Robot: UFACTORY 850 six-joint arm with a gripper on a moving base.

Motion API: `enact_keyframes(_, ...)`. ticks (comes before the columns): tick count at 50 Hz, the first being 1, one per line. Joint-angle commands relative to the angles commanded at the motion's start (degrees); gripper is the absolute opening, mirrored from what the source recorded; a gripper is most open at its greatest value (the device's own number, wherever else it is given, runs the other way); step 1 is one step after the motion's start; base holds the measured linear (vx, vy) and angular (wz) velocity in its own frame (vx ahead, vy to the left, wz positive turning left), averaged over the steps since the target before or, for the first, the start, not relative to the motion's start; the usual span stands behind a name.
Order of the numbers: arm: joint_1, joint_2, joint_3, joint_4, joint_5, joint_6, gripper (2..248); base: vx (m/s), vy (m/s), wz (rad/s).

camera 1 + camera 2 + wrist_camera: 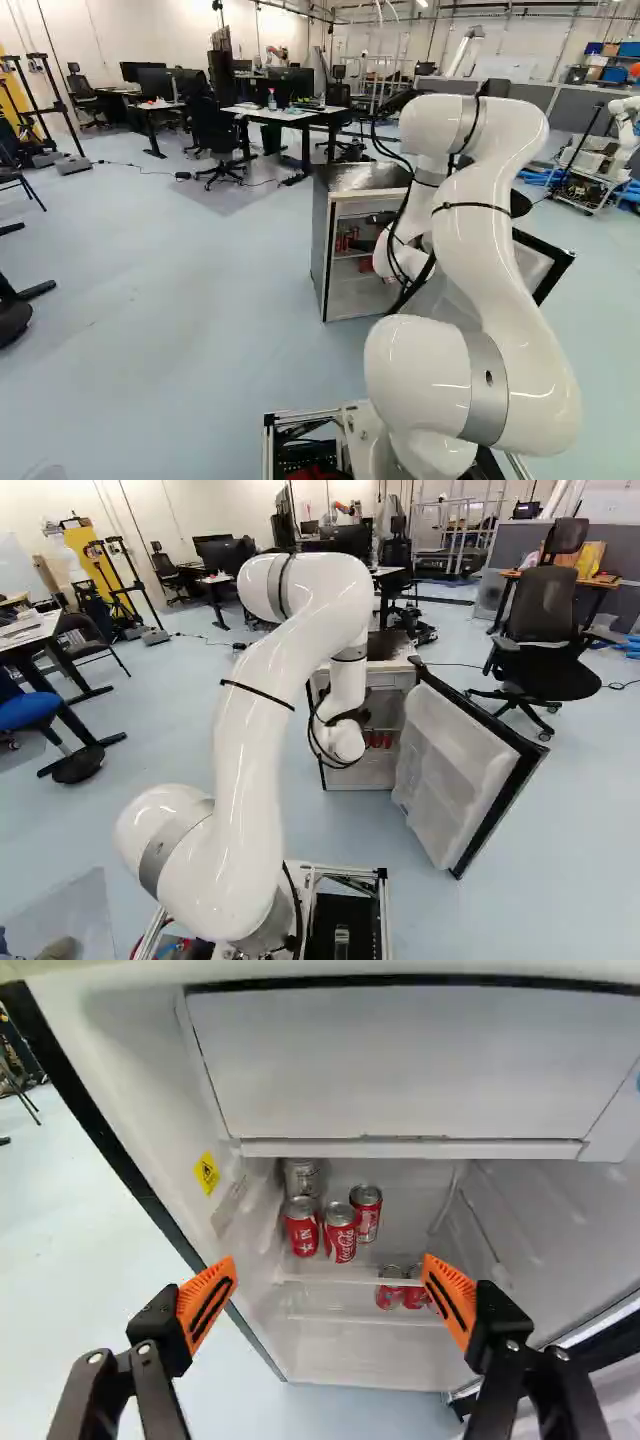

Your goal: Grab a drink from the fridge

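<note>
Right now we have our arm (510, 240) rising from the joint at the foot, bending over at the top and dropping down to the fridge (319, 235), with its wrist aimed ahead at the open front. Only a dark bit of the end effector (380, 217) shows past the wrist in the left base view. Looking along the end effector (330, 1270) in the wrist view, we see its two fingers spread wide, orange pads (207, 1300) angled toward each other, with no can gripped between them.

The drinks are inside the fridge, ahead of the fingers. On the upper shelf (350, 1273) we count three red cans (340, 1232) standing close together, and a silver can (302, 1178) behind one of them. Below that shelf are two more red cans, the lower pair (390, 1288), side by side; one of these is partly hidden by a pad. Above all the cans we have a closed white flap (400, 1070) running across the upper compartment, and there's a yellow sticker (207, 1173) on the inner side wall.

The fridge door (455, 760) stands wide open, at the right of the fridge in the right base view, its pale molded lining facing us.
</note>
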Motion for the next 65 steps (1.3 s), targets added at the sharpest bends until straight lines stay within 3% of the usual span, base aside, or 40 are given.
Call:
enact_keyframes(35,-0.6,-11.71,-13.85,-6.23,-3.4,0.0,247,0.0,0.0,0.0)
enact_keyframes(65,-0.59,-17.45,-17.98,-7.27,-2.8,0.0,247,0.0,0.0,0.0)
